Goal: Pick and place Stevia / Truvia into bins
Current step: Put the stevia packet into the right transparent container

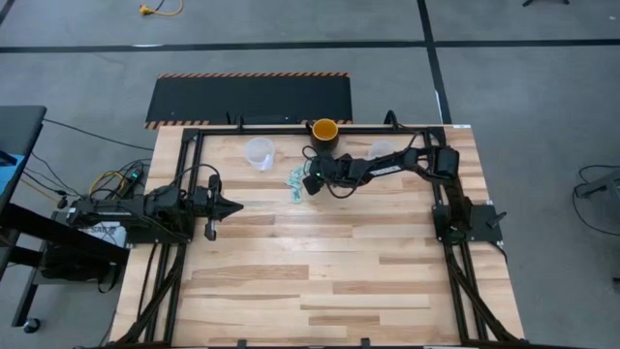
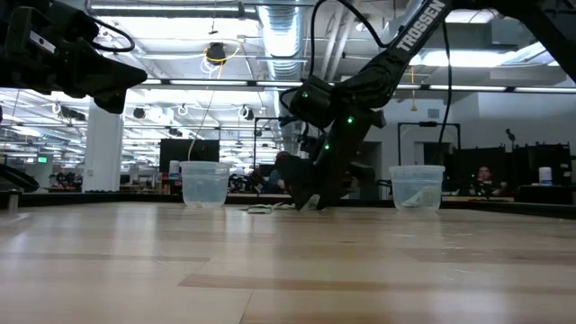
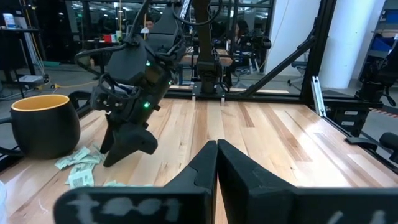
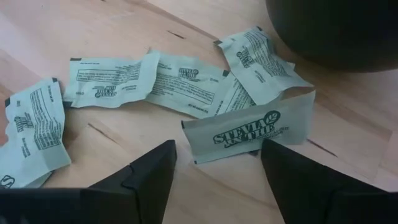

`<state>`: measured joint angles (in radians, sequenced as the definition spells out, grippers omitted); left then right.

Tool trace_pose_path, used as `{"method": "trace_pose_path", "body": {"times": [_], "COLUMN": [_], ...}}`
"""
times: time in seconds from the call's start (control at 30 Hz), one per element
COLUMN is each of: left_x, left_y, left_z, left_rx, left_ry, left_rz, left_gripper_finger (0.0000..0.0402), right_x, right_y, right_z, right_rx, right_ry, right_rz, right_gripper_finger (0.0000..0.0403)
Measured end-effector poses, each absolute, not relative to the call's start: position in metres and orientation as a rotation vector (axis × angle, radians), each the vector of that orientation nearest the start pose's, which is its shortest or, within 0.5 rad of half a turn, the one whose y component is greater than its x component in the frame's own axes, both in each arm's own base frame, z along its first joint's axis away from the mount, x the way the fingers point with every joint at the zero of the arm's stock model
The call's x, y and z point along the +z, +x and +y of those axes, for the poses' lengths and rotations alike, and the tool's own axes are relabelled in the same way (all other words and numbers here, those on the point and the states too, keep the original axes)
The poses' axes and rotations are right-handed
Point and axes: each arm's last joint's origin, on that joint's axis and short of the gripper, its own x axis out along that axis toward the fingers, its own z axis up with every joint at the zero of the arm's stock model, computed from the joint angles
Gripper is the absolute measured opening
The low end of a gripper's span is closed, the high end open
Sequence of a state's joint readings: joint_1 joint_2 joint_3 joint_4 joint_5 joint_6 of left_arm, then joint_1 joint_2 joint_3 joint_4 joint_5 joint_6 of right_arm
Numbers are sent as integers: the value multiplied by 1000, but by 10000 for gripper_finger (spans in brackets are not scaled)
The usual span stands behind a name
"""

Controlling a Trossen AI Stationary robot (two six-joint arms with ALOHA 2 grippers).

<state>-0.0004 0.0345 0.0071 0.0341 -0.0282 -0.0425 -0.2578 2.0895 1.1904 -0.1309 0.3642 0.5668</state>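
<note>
While the left pincer (image 1: 232, 206) waits closed and empty above bare wood at the left side of the worktop (image 1: 320, 281), well apart from the sachets, the right pincer (image 1: 312, 186) is down at the far middle of the worktop, its two fingers (image 4: 146, 174) spread wide and holding nothing. Its tips stand just beside the Stevia sachets (image 1: 296, 183), which lie flat in a loose scatter on the wood next to the yellow-orange cup (image 1: 325, 130). The right wrist view shows one sachet with its printed name facing up (image 4: 249, 132) lying between the spread fingers and slightly ahead of them, partly overlapping others. Several more sachets (image 4: 112, 78) fan out beyond it, some touching, one close under the dark wall of the cup (image 4: 336, 31). Two clear bins stand at the far edge: one (image 1: 259, 152) left of the scatter, the other (image 1: 381, 150) behind the right arm. From the low view, something pale lies in the bottom of the bin on the right (image 2: 417, 187), though what it is cannot be told.
</note>
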Motion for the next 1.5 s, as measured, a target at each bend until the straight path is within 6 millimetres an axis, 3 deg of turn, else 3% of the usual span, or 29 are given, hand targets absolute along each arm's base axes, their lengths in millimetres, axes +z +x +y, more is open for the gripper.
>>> {"method": "trace_pose_path", "body": {"times": [0.3,0.87,1.27,1.5], "left_x": [167,167,167,167], "left_y": [99,99,99,99], "left_z": [1,1,1,1], "left_rx": [27,26,26,25], "left_ry": [-46,-46,-46,-46], "left_rz": [-7,-7,-7,-7], "left_gripper_finger": [0,0,0,0], "right_x": [97,96,96,96], "right_y": [382,379,380,381], "right_z": [-111,-109,-104,-102], "right_rx": [-839,-840,-831,-857], "right_ry": [467,464,456,426], "right_rz": [867,906,910,893], "right_gripper_finger": [214,74,9,12]}}
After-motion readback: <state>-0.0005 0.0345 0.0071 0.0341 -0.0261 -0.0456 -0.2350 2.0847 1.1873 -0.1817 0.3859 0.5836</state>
